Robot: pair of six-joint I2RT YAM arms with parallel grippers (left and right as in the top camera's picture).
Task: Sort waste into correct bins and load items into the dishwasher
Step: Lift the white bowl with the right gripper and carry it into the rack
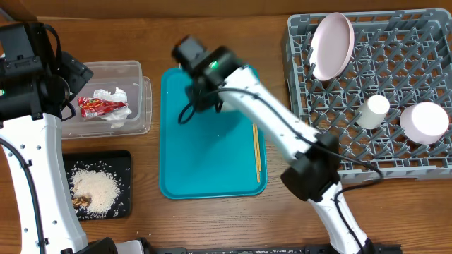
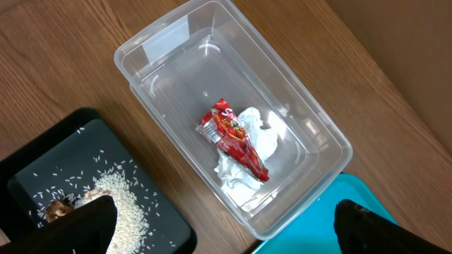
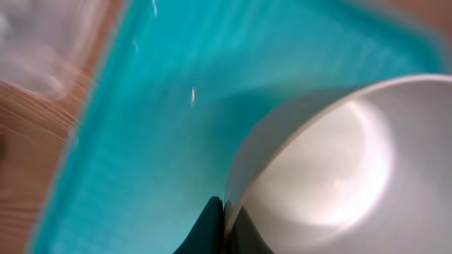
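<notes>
Above the teal tray (image 1: 212, 162), the right claw (image 3: 223, 227) is closed on the rim of the pale bowl (image 3: 318, 169), though this view is blurred. The left claw (image 2: 226, 224) hangs by the clear tub (image 2: 169, 39) with its 2 fingers (image 2: 88, 222) wide apart and empty. Inside the tub lie the red wrapper (image 2: 233, 137) and the crumpled white tissue (image 2: 258, 130).

One each: rack (image 1: 395, 56), plate (image 1: 332, 46), cup (image 1: 372, 111), tub (image 1: 138, 70), wrapper (image 2: 236, 141), tissue (image 2: 267, 137), chopstick pair (image 1: 257, 148), rice heap (image 1: 95, 187). Two bowls. Two trays: teal tray (image 1: 205, 155), black tray (image 1: 125, 164).
</notes>
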